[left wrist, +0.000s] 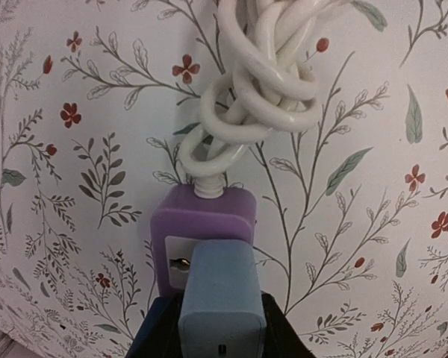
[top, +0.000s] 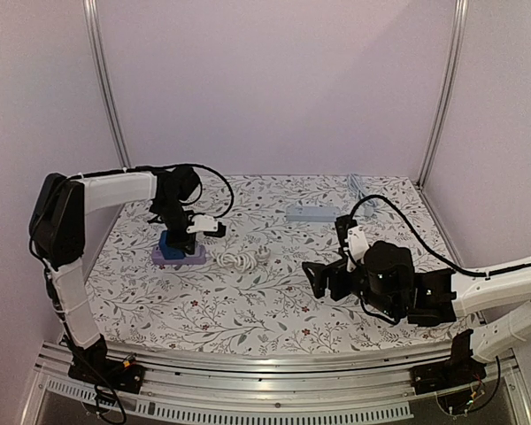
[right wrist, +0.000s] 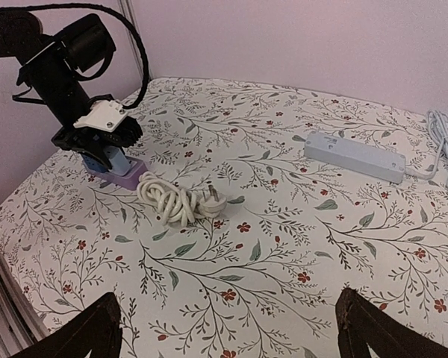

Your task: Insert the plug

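Observation:
A purple socket block lies on the floral table, with a coiled white cord leaving its far end. My left gripper is shut on a blue plug that stands against the block's white face. One socket slot shows just left of the plug. In the top view the left gripper stands over the blue plug and the purple block at the left. My right gripper is open and empty, hovering at mid-right; its fingertips frame bare table.
The white cord ends in a white two-pin plug lying flat. A grey power strip lies at the back, with its pale cable running to the back right corner. Walls close in the left, back and right.

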{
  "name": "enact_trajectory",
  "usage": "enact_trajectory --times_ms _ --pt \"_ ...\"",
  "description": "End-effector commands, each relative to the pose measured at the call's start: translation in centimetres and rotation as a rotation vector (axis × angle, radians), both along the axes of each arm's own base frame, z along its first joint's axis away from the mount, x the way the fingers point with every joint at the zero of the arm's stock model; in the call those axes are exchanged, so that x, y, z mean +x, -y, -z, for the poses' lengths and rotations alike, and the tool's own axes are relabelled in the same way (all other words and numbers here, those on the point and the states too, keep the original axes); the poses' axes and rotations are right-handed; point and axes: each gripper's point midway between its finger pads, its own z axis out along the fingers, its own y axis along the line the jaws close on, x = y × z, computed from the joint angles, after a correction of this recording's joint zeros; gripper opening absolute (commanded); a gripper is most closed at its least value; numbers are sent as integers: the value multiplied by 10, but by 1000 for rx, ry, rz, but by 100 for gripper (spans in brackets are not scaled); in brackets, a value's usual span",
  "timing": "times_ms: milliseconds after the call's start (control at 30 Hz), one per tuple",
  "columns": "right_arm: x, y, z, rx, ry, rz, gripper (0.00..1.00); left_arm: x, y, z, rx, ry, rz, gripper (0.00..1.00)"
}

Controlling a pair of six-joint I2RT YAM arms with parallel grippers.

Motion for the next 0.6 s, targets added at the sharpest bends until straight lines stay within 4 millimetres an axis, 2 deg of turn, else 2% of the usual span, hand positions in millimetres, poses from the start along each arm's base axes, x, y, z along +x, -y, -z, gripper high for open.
enact_trajectory --times_ms 0,100,267,367,567 --pt "3 -6 -2 1 1 -2 99 -29 -48 68 185 -156 -74 0" --pt "3 -9 -1 -2 -2 -16 99 -27 -46 70 180 -154 -79 0" --pt "2 -14 0 -5 -7 -36 99 -22 -41 62 150 -167 -87 0" --pt "1 -15 -1 -6 -6 -42 99 -19 -47 52 147 -153 -102 0" --pt "-2 -12 -5 11 -4 -47 99 -14 -25 23 -7 -142 -112 2"
